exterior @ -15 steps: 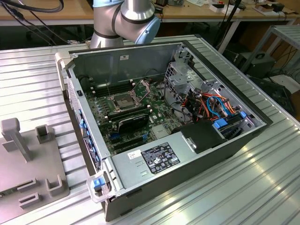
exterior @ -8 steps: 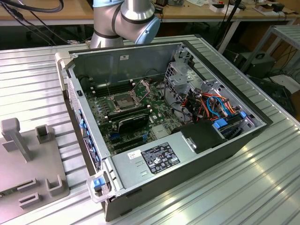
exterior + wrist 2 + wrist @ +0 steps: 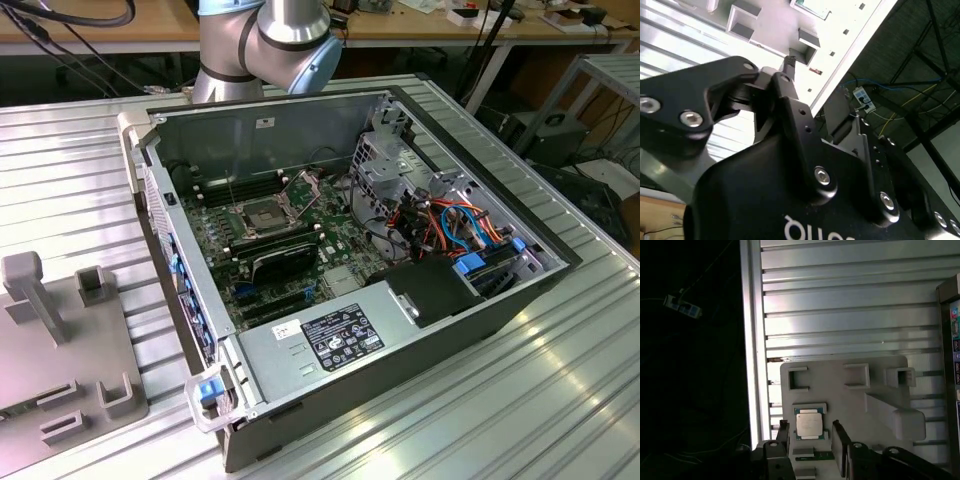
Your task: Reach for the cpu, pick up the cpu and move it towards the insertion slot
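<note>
In the first wrist view the cpu [image 3: 808, 424], a small square chip with a dull silver face, lies in a shallow holder on a grey fixture plate [image 3: 840, 400]. My gripper [image 3: 811, 442] is open, with one dark finger on each side of the chip and a gap between finger and chip on both sides. The second wrist view looks along the gripper's black body and linkage to one of the fingers [image 3: 790, 95]. The insertion slot [image 3: 262, 215], a silver-framed socket with a dark centre, sits on the motherboard inside the open computer case [image 3: 480, 320]. The arm [image 3: 270, 35] rises behind the case.
The grey fixture plate [image 3: 60, 340] with raised blocks and a post lies at the exterior view's left of the case, on a ribbed metal table [image 3: 520, 400]. Inside the case are a black expansion card [image 3: 285, 258], a drive cage [image 3: 385, 170] and bundled cables [image 3: 450, 225].
</note>
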Available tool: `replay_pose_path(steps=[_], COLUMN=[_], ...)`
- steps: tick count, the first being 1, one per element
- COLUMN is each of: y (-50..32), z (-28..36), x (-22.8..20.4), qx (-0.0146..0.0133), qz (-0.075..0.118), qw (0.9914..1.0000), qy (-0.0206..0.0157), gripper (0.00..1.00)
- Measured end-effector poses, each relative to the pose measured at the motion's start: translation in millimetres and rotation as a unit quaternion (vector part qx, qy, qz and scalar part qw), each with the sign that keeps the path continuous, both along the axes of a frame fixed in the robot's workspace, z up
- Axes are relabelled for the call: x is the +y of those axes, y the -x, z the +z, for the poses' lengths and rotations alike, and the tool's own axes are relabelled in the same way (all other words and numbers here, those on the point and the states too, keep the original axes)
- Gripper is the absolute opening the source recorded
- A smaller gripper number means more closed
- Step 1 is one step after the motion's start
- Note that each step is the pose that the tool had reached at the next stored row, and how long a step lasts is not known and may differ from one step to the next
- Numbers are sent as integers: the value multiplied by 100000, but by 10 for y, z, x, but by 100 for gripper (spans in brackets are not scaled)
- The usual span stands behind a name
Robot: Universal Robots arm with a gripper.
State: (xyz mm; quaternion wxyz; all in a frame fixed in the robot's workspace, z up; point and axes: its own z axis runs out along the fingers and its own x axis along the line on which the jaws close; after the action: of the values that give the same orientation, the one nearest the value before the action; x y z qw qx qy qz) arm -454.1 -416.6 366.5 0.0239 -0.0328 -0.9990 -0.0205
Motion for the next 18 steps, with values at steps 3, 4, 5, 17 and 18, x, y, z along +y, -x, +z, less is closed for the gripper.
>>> replay_pose_path(steps=[3, 4, 5, 17, 18], y=[8, 9, 14, 270, 271], z=[-26, -37, -51, -289, -322], x=[0, 0, 1, -4, -8], qx=[17, 30, 43, -244, -247], qz=[1499, 2174, 2710, 3098, 3149], qw=[99989, 99976, 99963, 99952, 99950], qy=[-2, -5, -4, 4, 2], gripper=[72, 72, 72, 72, 72])
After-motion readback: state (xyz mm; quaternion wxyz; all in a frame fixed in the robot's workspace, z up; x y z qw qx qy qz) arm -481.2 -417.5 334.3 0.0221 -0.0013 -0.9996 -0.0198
